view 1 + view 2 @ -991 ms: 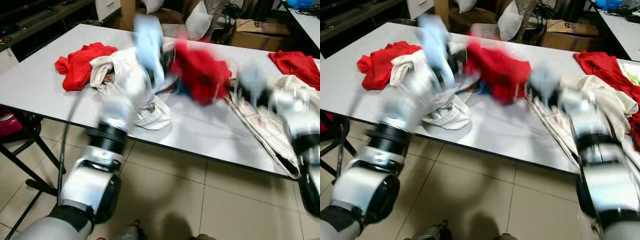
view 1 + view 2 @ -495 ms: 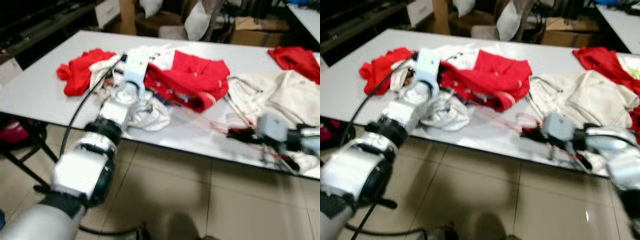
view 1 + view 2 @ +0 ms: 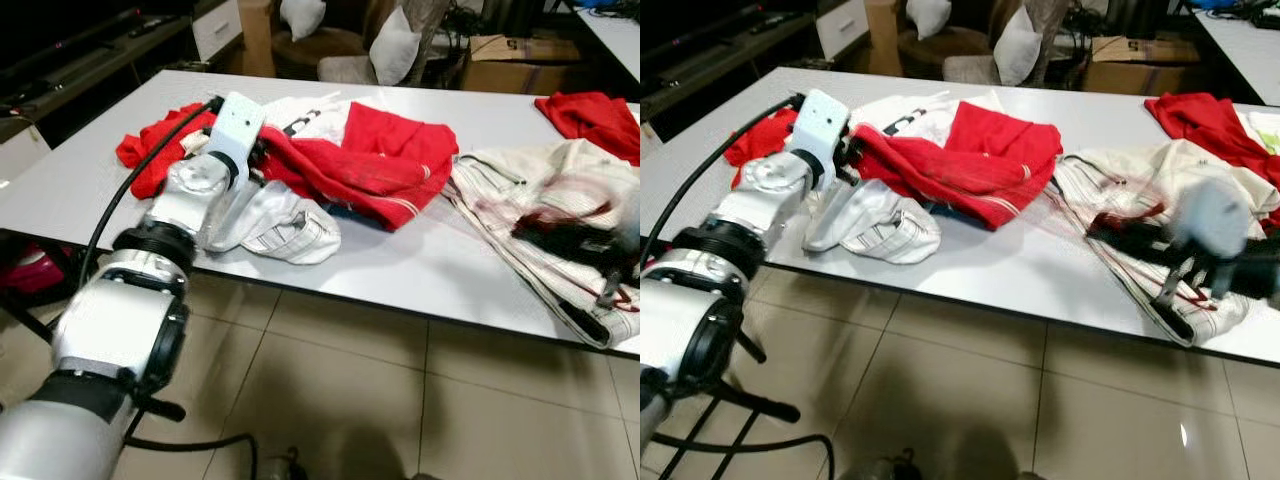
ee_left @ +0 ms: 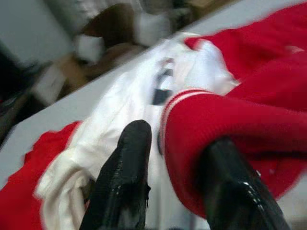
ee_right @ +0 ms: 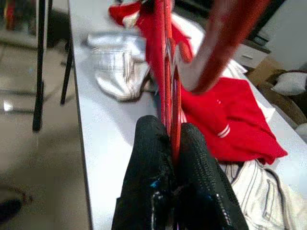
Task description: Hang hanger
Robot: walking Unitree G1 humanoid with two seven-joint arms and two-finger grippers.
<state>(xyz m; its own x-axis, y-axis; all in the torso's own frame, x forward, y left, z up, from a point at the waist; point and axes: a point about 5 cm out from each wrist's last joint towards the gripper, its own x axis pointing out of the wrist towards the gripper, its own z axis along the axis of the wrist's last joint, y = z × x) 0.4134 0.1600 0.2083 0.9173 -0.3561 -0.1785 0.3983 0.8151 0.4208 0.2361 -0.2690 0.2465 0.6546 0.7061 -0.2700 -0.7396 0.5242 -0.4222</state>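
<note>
A red sweater (image 3: 380, 165) lies crumpled on the white table (image 3: 400, 285). My left gripper (image 3: 262, 150) sits at the sweater's left end, and in the left wrist view the gripper (image 4: 180, 158) is open, its right finger at a red fold with a white-striped hem (image 4: 225, 124). My right gripper (image 3: 1110, 232) is blurred, low over the cream garment (image 3: 1160, 175) at the right. It (image 5: 173, 139) is shut on the thin bars of a red hanger (image 5: 165, 72), which points toward the sweater.
A white checked garment (image 3: 285, 225) lies beside my left arm, with a red cloth (image 3: 150, 150) behind it. Another red cloth (image 3: 590, 110) lies at the far right. Cushions and boxes (image 3: 500, 45) stand behind the table. Tiled floor (image 3: 330, 390) runs along the near edge.
My right gripper has swung rightward with the hanger, from the red sweater to over the cream garment. My left gripper has come down and stays at the sweater's left end.
</note>
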